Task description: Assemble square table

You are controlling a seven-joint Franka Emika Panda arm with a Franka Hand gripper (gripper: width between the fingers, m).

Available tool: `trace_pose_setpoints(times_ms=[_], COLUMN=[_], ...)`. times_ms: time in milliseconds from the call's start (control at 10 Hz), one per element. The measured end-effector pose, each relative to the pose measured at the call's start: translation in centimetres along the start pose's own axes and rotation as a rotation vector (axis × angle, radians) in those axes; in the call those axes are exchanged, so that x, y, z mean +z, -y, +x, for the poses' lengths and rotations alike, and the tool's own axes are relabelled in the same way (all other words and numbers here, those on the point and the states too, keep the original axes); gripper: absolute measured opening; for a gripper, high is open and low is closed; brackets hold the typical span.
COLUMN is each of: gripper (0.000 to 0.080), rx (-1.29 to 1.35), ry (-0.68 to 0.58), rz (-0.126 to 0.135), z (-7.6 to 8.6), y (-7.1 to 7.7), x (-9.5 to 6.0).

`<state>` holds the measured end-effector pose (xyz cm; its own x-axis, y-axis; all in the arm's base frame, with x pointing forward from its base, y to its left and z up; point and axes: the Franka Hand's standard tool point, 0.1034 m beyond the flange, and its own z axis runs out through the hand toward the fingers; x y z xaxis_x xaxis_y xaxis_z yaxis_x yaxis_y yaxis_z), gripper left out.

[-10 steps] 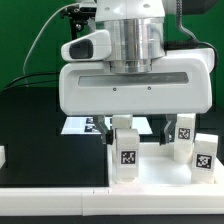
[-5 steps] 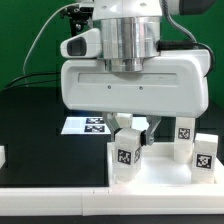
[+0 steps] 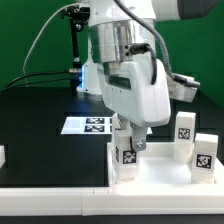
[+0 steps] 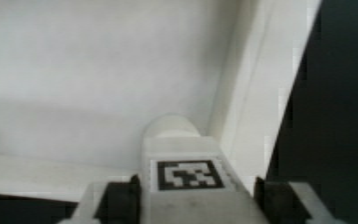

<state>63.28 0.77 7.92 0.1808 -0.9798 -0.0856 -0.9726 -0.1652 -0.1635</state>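
Observation:
My gripper (image 3: 128, 138) is shut on a short white tagged leg (image 3: 126, 156) at the left corner of the square table's white panel (image 3: 160, 176). In the wrist view the leg (image 4: 188, 165) sits between my two dark finger pads (image 4: 123, 195), its tag facing the camera, with the panel's flat face (image 4: 105, 80) and raised rim (image 4: 261, 80) beyond it. Two more tagged legs (image 3: 185, 130) (image 3: 203, 153) stand on the panel toward the exterior view's right. The held leg's top shows below the gripper's body.
The marker board (image 3: 88, 125) lies on the black table behind the panel, toward the exterior view's left. A white border strip (image 3: 50, 190) runs along the front edge. A black stand with cables (image 3: 76, 50) rises at the back.
The jaws have closed on the leg. The wrist has turned and tilted, so the gripper's wide body no longer faces the camera. The leg stays at the panel's corner.

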Motion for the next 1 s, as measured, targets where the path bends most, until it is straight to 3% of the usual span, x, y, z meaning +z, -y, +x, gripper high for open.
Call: trace_pose_setpoints(times_ms=[300,400,500,600,700,800,900,1000], gripper=[0.0299,0.0423,0.0423,0.0566,0.0566,0.0635,0.0647,0.0647], rx=[-0.123,-0.418,-0.588,-0.684,-0.749,-0.805,-0.855,-1.095], ry=[-0.001,-0.001,0.003,0.003,0.004,0.005,0.006,-0.011], rz=[-0.01,-0.026,-0.04,-0.046,-0.046,-0.047,-0.047,-0.072], z=[0.1,0.72,0.74,0.63,0.74,0.76,0.71,0.56], y=[-0.09,-0.07,-0.13,-0.24,-0.27,-0.29,-0.28,-0.15], x=[-0.05,-0.27,-0.32,-0.19,-0.18,-0.17,-0.15,-0.17])
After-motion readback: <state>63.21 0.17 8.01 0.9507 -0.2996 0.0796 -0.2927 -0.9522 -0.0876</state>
